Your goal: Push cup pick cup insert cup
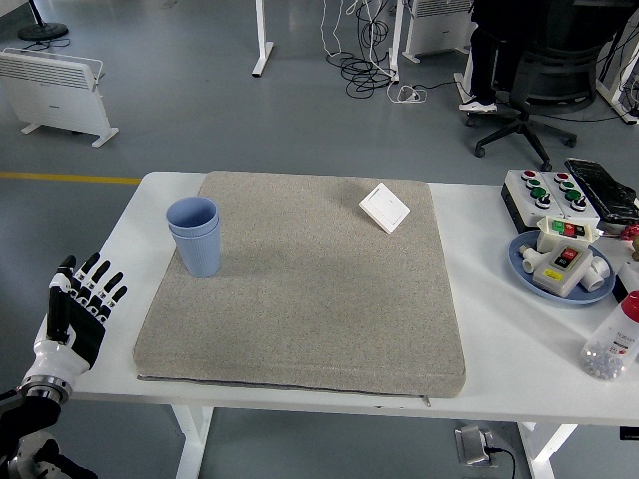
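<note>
Cups [194, 234], blue and nested, stand upright on the grey mat's [310, 299] far-left part. Left hand [78, 314] waits off the tabletop's [499, 369] near-left edge, fingers spread, empty; cups lie forward-right, well apart. Right hand unseen.

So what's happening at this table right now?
Nothing is being handled at the moment. The robot's left hand hovers open at the table's left edge, holding nothing. Two blue cups, one nested in the other, stand upright on the grey mat, apart from the hand. A white switch plate lies at the mat's far side. The right hand is out of view.
</note>
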`<move>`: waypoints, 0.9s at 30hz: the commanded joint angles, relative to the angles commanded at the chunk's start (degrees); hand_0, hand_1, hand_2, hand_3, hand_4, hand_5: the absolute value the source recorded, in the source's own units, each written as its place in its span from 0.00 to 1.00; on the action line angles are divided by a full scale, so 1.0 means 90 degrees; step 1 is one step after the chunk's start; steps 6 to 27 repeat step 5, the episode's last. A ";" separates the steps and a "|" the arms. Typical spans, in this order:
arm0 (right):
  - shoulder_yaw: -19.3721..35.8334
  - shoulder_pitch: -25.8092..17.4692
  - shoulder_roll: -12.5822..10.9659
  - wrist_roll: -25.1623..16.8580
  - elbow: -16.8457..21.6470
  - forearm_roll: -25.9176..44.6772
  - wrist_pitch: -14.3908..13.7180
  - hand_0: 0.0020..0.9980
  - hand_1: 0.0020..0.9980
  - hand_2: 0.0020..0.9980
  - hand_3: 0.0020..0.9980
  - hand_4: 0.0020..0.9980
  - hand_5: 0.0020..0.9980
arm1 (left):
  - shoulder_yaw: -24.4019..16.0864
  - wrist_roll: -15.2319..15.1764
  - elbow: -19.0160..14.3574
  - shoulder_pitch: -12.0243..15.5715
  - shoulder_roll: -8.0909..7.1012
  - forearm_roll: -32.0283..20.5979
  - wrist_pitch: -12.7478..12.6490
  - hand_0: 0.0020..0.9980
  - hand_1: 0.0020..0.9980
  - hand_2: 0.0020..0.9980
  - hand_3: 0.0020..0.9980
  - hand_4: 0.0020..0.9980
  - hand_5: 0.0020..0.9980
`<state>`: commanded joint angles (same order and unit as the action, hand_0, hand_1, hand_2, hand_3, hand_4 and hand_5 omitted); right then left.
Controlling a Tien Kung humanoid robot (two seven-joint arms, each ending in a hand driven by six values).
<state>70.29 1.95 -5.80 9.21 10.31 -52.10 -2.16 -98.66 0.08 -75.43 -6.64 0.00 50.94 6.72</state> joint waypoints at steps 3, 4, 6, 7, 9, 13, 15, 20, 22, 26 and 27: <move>0.0003 0.0004 -0.0002 -0.0009 0.0000 0.0010 -0.0004 0.75 0.62 0.63 0.56 0.07 0.44 | 0.0013 -0.0006 0.0007 -0.0008 0.0000 -0.0029 -0.0016 0.91 0.91 0.99 0.95 0.63 1.00; 0.0000 0.0006 -0.0002 -0.0011 0.0000 0.0016 -0.0006 0.75 0.62 0.63 0.56 0.07 0.44 | 0.0015 -0.0004 0.0011 -0.0014 0.0000 -0.0040 -0.0022 0.91 0.91 0.99 0.95 0.63 1.00; -0.0002 0.0008 -0.0003 -0.0012 0.0000 0.0021 -0.0008 0.75 0.62 0.63 0.56 0.07 0.44 | 0.0016 -0.0002 0.0015 -0.0019 0.0000 -0.0048 -0.0028 0.91 0.91 0.99 0.95 0.63 1.00; -0.0002 0.0008 -0.0003 -0.0012 0.0000 0.0021 -0.0008 0.75 0.62 0.63 0.56 0.07 0.44 | 0.0016 -0.0002 0.0015 -0.0019 0.0000 -0.0048 -0.0028 0.91 0.91 0.99 0.95 0.63 1.00; -0.0002 0.0008 -0.0003 -0.0012 0.0000 0.0021 -0.0008 0.75 0.62 0.63 0.56 0.07 0.44 | 0.0016 -0.0002 0.0015 -0.0019 0.0000 -0.0048 -0.0028 0.91 0.91 0.99 0.95 0.63 1.00; -0.0002 0.0008 -0.0003 -0.0012 0.0000 0.0021 -0.0008 0.75 0.62 0.63 0.56 0.07 0.44 | 0.0016 -0.0002 0.0015 -0.0019 0.0000 -0.0048 -0.0028 0.91 0.91 0.99 0.95 0.63 1.00; -0.0002 0.0008 -0.0003 -0.0012 0.0000 0.0021 -0.0008 0.75 0.62 0.63 0.56 0.07 0.44 | 0.0016 -0.0002 0.0015 -0.0019 0.0000 -0.0048 -0.0028 0.91 0.91 0.99 0.95 0.63 1.00; -0.0002 0.0008 -0.0003 -0.0012 0.0000 0.0021 -0.0008 0.75 0.62 0.63 0.56 0.07 0.44 | 0.0016 -0.0002 0.0015 -0.0019 0.0000 -0.0048 -0.0028 0.91 0.91 0.99 0.95 0.63 1.00; -0.0002 0.0008 -0.0003 -0.0012 0.0000 0.0021 -0.0008 0.75 0.62 0.63 0.56 0.07 0.44 | 0.0016 -0.0002 0.0015 -0.0019 0.0000 -0.0048 -0.0028 0.91 0.91 0.99 0.95 0.63 1.00; -0.0002 0.0008 -0.0003 -0.0012 0.0000 0.0021 -0.0008 0.75 0.62 0.63 0.56 0.07 0.44 | 0.0016 -0.0002 0.0015 -0.0019 0.0000 -0.0048 -0.0028 0.91 0.91 0.99 0.95 0.63 1.00; -0.0002 0.0008 -0.0003 -0.0012 0.0000 0.0021 -0.0008 0.75 0.62 0.63 0.56 0.07 0.44 | 0.0016 -0.0002 0.0015 -0.0019 0.0000 -0.0048 -0.0028 0.91 0.91 0.99 0.95 0.63 1.00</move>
